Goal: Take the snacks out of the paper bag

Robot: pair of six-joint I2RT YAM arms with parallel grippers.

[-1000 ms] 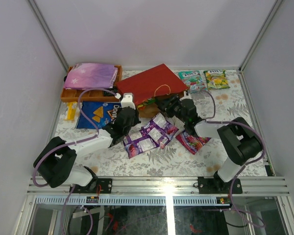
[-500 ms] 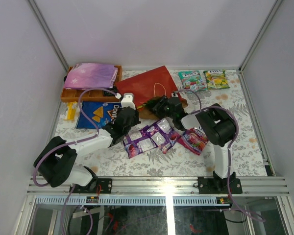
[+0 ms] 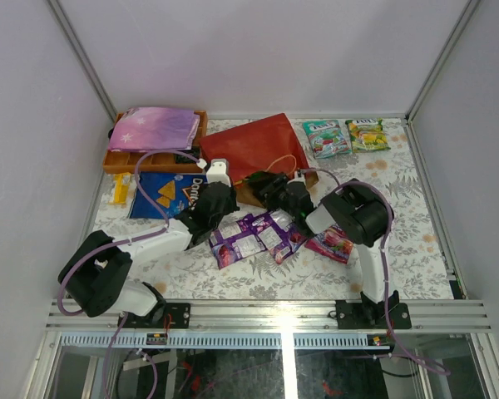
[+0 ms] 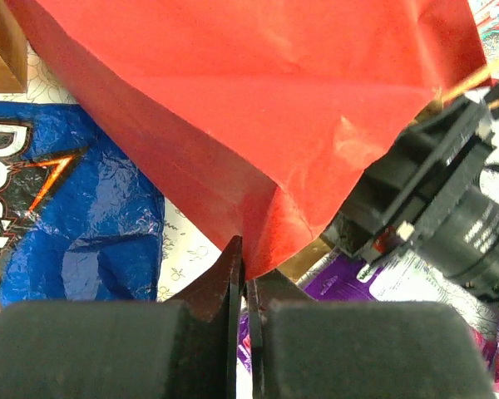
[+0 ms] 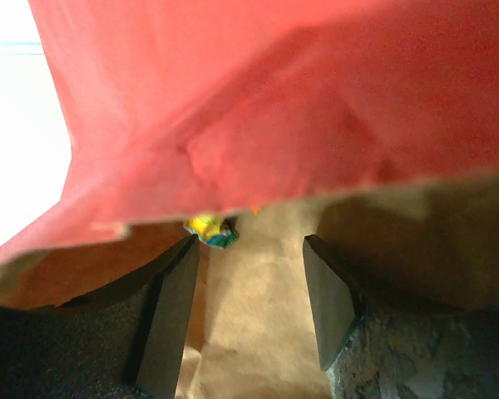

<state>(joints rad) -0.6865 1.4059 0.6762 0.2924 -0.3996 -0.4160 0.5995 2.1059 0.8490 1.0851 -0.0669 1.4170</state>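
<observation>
The red paper bag (image 3: pixel 254 148) lies on its side at the back middle, mouth toward me. My left gripper (image 3: pixel 222 188) is shut on its near corner; the left wrist view shows the jaws (image 4: pixel 245 264) pinching the red paper (image 4: pixel 258 108). My right gripper (image 3: pixel 263 184) is open with its fingers inside the mouth (image 5: pixel 249 245), over the brown kraft lining (image 5: pixel 258 324), under the red flap (image 5: pixel 274 108). A small yellow-green packet (image 5: pixel 212 229) shows deeper inside. The blue Doritos bag (image 3: pixel 162 195), purple packets (image 3: pixel 243 239), a pink-red packet (image 3: pixel 333 243) and green packets (image 3: pixel 326 137) lie on the table.
A pink-purple starry pouch (image 3: pixel 154 127) lies on the orange tray (image 3: pixel 116 160) at the back left. A small yellow object (image 3: pixel 120 191) lies left of the Doritos bag. The two grippers are close together at the bag's mouth. Walls enclose the table on three sides.
My right gripper has moved slightly left and down at the bag's mouth, and the right arm has folded in. The bag's top side has sunk and shifted. The left gripper kept its hold.
</observation>
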